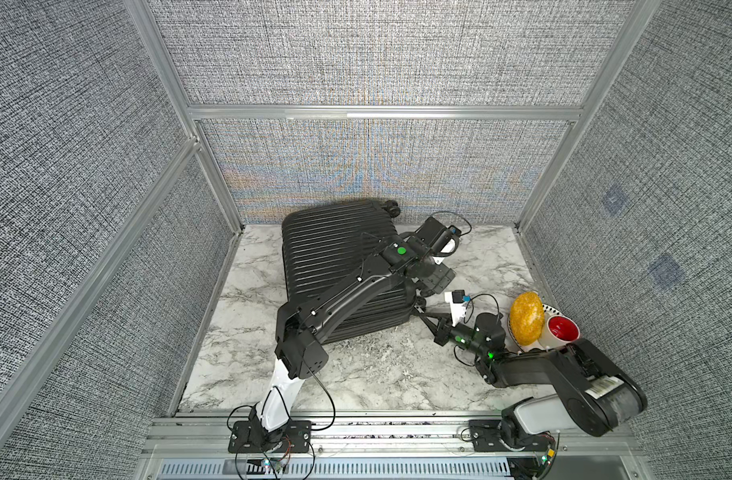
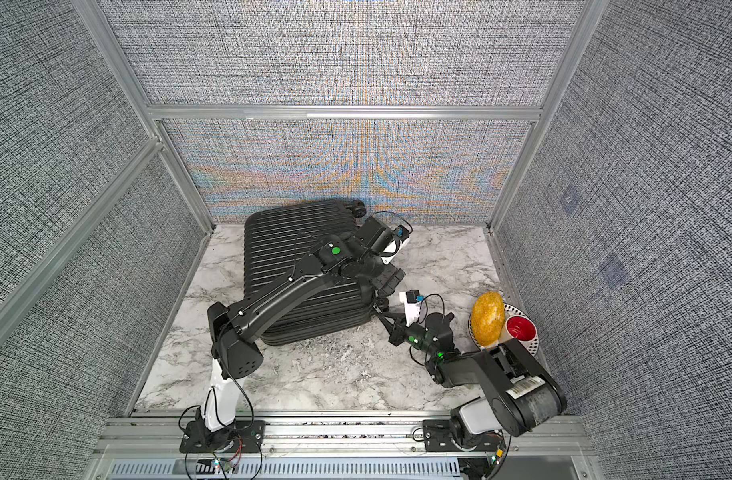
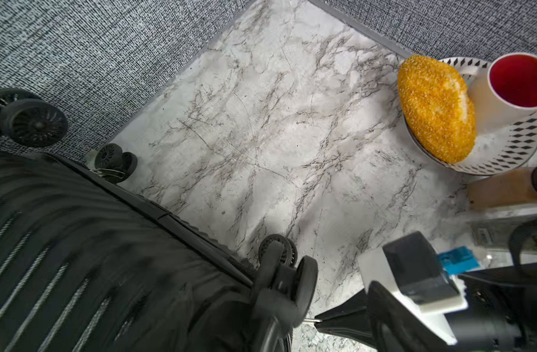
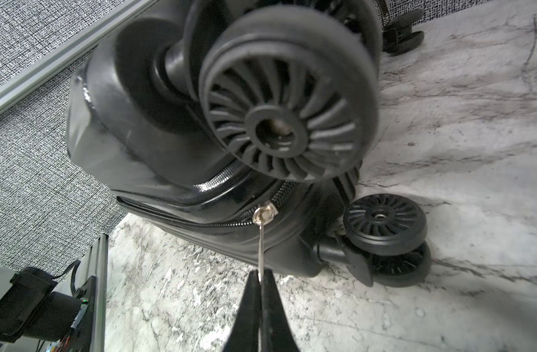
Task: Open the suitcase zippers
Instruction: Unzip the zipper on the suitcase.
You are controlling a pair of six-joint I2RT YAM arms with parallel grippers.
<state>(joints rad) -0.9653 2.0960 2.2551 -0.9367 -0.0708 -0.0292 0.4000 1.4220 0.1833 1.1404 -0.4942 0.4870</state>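
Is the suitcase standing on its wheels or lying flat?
Lying flat: the suitcase rests on one broad side on the table, its ribbed shell facing up and its wheels pointing sideways.

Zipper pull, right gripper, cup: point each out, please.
zipper pull (image 4: pixel 262 243), right wrist view, middle of the thin silver tab.
right gripper (image 4: pixel 262 275), right wrist view, between its fingertips, shut on the tab.
cup (image 1: pixel 562 328), in a top view, its red inside.
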